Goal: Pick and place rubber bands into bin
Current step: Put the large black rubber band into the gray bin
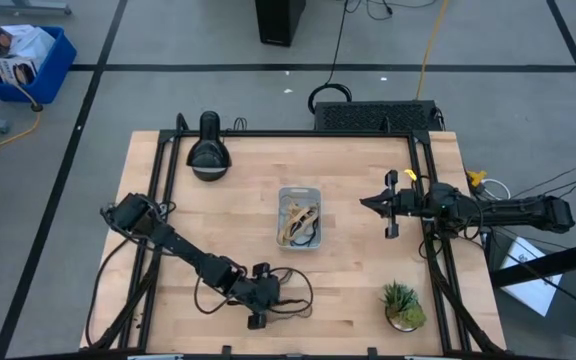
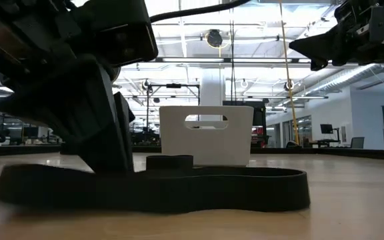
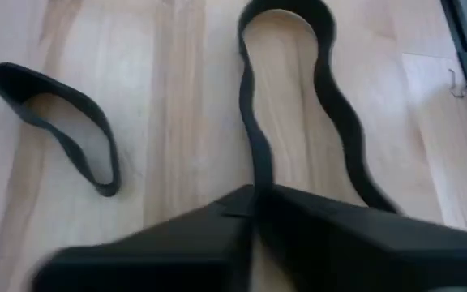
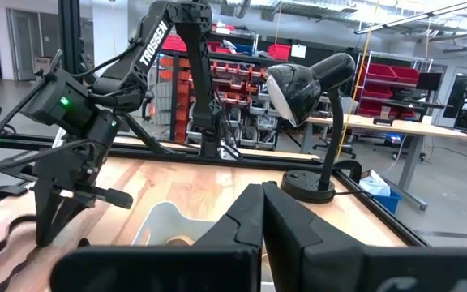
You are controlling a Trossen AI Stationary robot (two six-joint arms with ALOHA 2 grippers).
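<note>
Your left gripper (image 1: 273,296) is down on the table (image 1: 228,220) at about 6 o'clock from the bin (image 1: 299,217), near the front edge. In its wrist view the two fingers (image 3: 217,235) are pressed together, pinching one strand of a long wavy black rubber band (image 3: 331,105) that lies on the wood. A second, smaller black loop (image 3: 59,126) lies apart from it, untouched. In the low view the pinched band looks flat on the table, though the angle is poor enough that you can't be sure.

The bin sits mid-table and already holds several rubber bands (image 1: 301,222), tan and dark, tangled together.

Your right gripper (image 1: 371,203) hovers above the table at 3 o'clock from the bin, pointing toward it; its fingers (image 4: 250,219) are closed together with nothing between them.

A black desk lamp (image 1: 209,150) stands at 10 o'clock from the bin, and a small potted plant (image 1: 404,306) at 4 o'clock.
</note>
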